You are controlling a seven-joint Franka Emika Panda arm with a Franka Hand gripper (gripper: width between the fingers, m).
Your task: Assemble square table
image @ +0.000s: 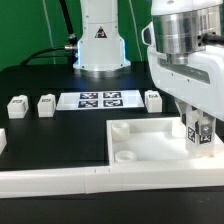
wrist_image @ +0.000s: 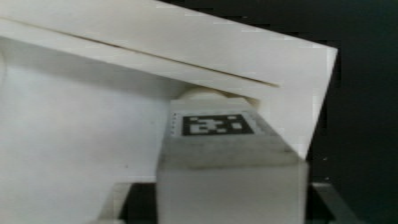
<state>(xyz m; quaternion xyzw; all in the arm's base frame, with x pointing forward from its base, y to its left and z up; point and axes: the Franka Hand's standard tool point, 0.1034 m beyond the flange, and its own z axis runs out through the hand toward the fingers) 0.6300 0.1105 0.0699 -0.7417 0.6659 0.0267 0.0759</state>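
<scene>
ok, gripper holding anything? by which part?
A leg post, held by the gripper at its upper end; the tagged lower end is over the square top.

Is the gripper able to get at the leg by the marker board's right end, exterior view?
Likely not yet: the gripper is shut on the held leg over the top. The loose leg itself stands unobstructed.

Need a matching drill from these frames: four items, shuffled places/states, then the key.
Items:
1. marker board
2. square top
3. held leg post
4. long white rail

Places/states:
a. gripped in the claw, over the square top's exterior-view-right part
b. nearest the exterior camera, along the front
c. flat on the dark table, tags up
d. lying behind the rail, round sockets showing

Pairs: 1-c, 2-d, 3-a, 4-b
</scene>
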